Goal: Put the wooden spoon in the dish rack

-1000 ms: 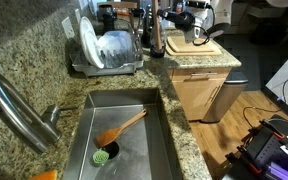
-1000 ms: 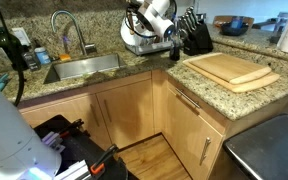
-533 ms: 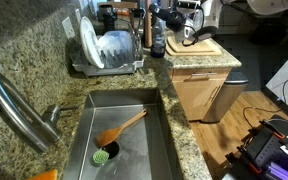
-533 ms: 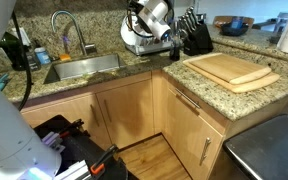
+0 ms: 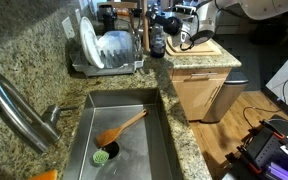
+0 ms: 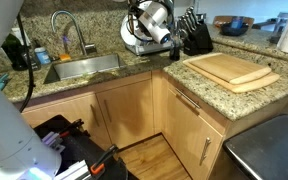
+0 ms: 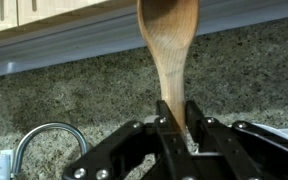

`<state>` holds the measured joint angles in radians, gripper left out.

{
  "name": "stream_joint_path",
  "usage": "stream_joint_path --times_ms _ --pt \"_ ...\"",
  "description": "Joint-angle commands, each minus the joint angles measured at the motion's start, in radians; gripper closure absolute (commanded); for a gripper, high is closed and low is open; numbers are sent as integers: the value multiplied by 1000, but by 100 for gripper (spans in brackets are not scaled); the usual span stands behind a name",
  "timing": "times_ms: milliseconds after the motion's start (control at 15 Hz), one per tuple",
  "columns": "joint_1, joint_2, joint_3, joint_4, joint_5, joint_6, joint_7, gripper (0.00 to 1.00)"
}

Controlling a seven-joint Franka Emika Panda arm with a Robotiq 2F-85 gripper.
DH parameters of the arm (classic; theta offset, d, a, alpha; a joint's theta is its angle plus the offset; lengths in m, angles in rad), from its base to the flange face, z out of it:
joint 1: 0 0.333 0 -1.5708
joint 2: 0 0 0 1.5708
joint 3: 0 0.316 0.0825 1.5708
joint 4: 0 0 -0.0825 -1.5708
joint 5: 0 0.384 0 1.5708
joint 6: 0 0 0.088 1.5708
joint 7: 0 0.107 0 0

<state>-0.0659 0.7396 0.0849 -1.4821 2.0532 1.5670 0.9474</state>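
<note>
In the wrist view my gripper (image 7: 181, 108) is shut on the handle of a wooden spoon (image 7: 167, 40), whose bowl points up in front of the granite backsplash. In both exterior views the gripper (image 5: 164, 20) (image 6: 154, 20) hovers above the counter at the dish rack (image 5: 109, 66) (image 6: 144, 46), a wire rack holding white plates. The held spoon is hard to make out in those views. Another wooden spoon (image 5: 121, 127) lies in the sink (image 5: 149, 140) beside a green brush (image 5: 104, 154).
A wooden cutting board (image 5: 199, 45) (image 6: 229, 70) lies on the counter past the rack. A knife block (image 6: 194, 35) stands next to the rack. The faucet (image 5: 14, 105) (image 6: 69, 30) arches over the sink. Cabinets stand below the counter.
The gripper with the spoon has moved only a little, staying near the dish rack. The spoon in the sink has not moved.
</note>
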Motion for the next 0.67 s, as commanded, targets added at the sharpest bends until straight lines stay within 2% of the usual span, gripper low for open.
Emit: stream_joint_path --times_ms 0,200,267,600 --pt "-2 9 7 7 -4 4 -3 77" --pt "-2 11 7 6 -4 3 -3 77" --pt "1 16 3 10 -4 7 -31 94" --pt "11 50 16 84 37 19 -160 94"
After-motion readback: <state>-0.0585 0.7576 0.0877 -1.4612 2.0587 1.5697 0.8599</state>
